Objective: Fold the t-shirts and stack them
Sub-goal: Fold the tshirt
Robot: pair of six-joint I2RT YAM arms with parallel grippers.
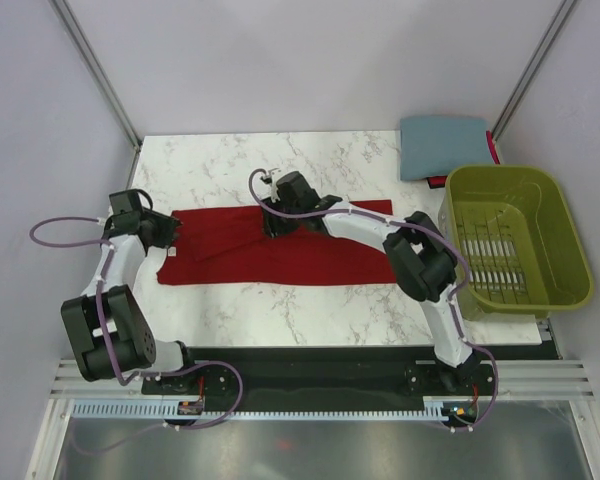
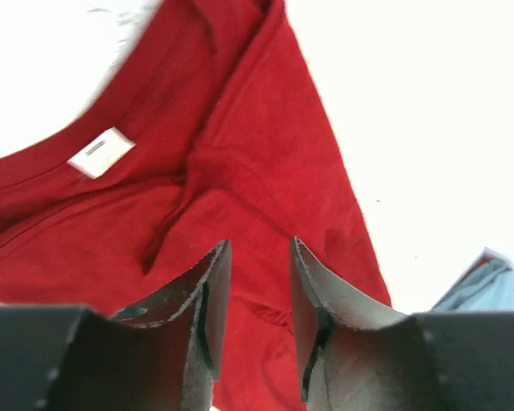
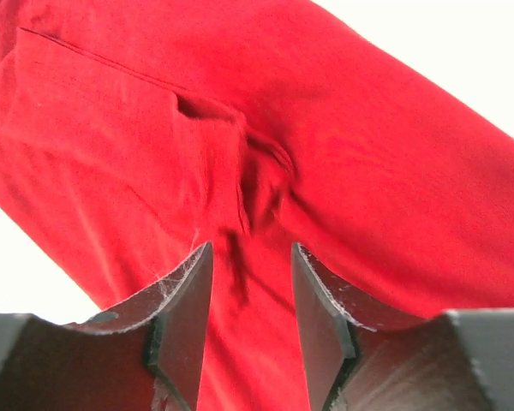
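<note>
**Item 1: blue-grey t-shirt** (image 1: 445, 146)
- Condition: folded into a compact square.
- Place: far right corner of the table (image 1: 280, 160), just beside the far rim of the green basket (image 1: 450, 205).
- Judgement: this one looks finished and marks where the stack belongs.

**Item 2: red t-shirt** (image 1: 280, 255)
- Condition: spread flat as a long band running left to right across the middle of the table. The collar and white label (image 2: 101, 152) are toward the left end.
- Judgement: partly folded. The sides appear turned in, but the crosswise folds are not yet made. It is well apart from the blue-grey t-shirt, so stacking is also left to do.

**Item 3: left claw** (image 1: 176, 228)
- Place: at the left end of the red t-shirt, over the collar end.
- State: jaws parted, with red cloth showing through the gap beneath them. Nothing is pinched as far as the wrist view shows.

**Item 4: right claw** (image 1: 272, 224)
- Place: at the far edge of the red t-shirt, about midway along it, its arm reaching in from the right.
- State: jaws parted and released. A small pucker of cloth lies just ahead of the tips, with a crease running toward the gap.
- Contact: whether the tips touch the cloth cannot be told.

**Outstanding, as judged**
- Both claws need to take hold of the band.
- The band then needs folding across its length.
- The folded bundle then goes far right, onto the blue-grey t-shirt.
</note>
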